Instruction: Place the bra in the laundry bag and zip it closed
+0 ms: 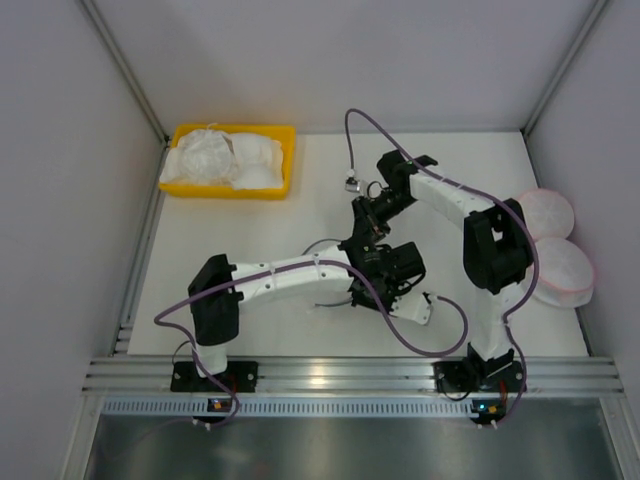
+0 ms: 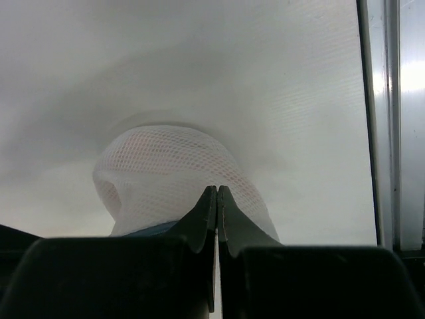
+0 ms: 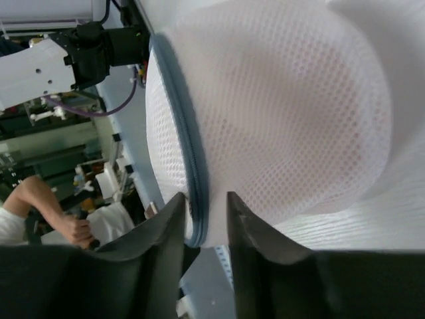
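Two grippers on round white mesh laundry bag (image 3: 279,113): left gripper (image 2: 217,199) clenched on mesh, right gripper (image 3: 202,206) straddling grey zipper rim, grip indeterminate.

White mesh laundry bag (image 3: 279,113) (grey-blue rim)

The laundry bag (image 3: 279,113) is white open-weave mesh cloth with a smooth grey zipper rim. The table (image 1: 250,250) looks matt white. The tub (image 1: 233,160) at upper left is glossy yellow plastic.
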